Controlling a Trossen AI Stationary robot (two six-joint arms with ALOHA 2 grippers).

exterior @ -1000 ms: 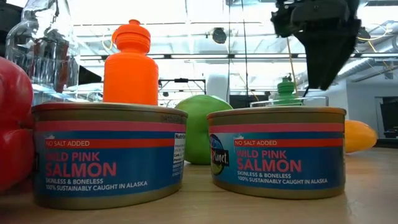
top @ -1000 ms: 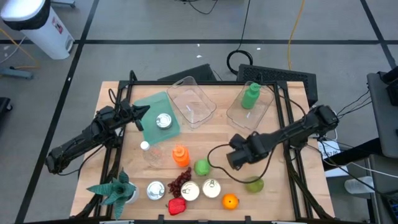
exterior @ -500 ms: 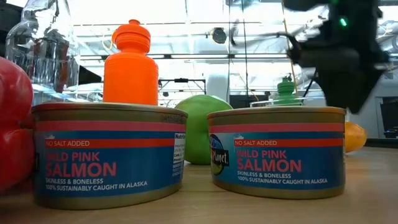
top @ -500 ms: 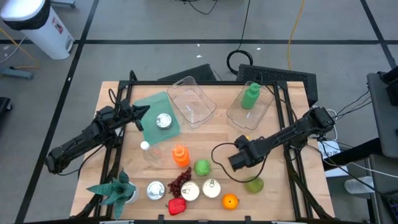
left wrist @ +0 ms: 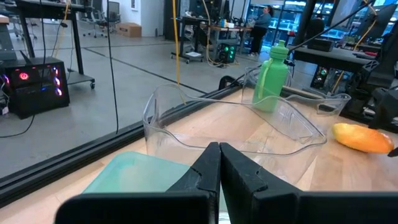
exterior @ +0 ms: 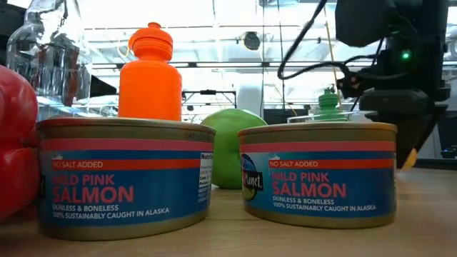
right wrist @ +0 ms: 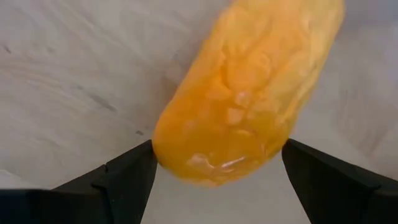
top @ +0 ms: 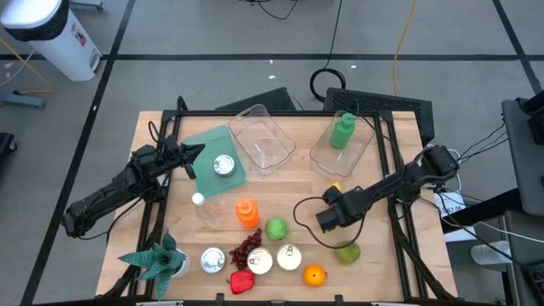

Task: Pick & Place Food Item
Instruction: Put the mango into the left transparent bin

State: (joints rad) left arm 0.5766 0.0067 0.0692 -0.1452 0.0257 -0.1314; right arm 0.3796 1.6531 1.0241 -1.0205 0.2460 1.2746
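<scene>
The food item is a long yellow-orange piece (right wrist: 249, 93) lying on the wooden table right of centre. Only a sliver of it shows in the high view (top: 334, 188) and low view (exterior: 408, 160). My right gripper (right wrist: 217, 148) is open and points down over it, one finger on each side of its end; the high view shows it at mid-table (top: 331, 211). My left gripper (left wrist: 219, 163) is shut and hovers over a teal lid (top: 223, 144) at the table's left (top: 194, 154). My right gripper comes from above with its fingers (right wrist: 124, 180) standing across the yellow-orange piece, close beside its end (right wrist: 186, 162). The piece lies flat on the table. I cannot tell whether the fingers touch it.
Two clear tubs (top: 262, 138) stand at the far side, one holding a green bottle (top: 342, 132). Near the front edge are salmon cans (exterior: 318, 171), an orange bottle (top: 246, 212), a green apple (top: 276, 228), grapes, a red pepper, an orange and a plant.
My right gripper has come down from well above the table and shifted a little toward the table's right and near edge, ending low over the yellow-orange piece. The piece has stayed where it was.
</scene>
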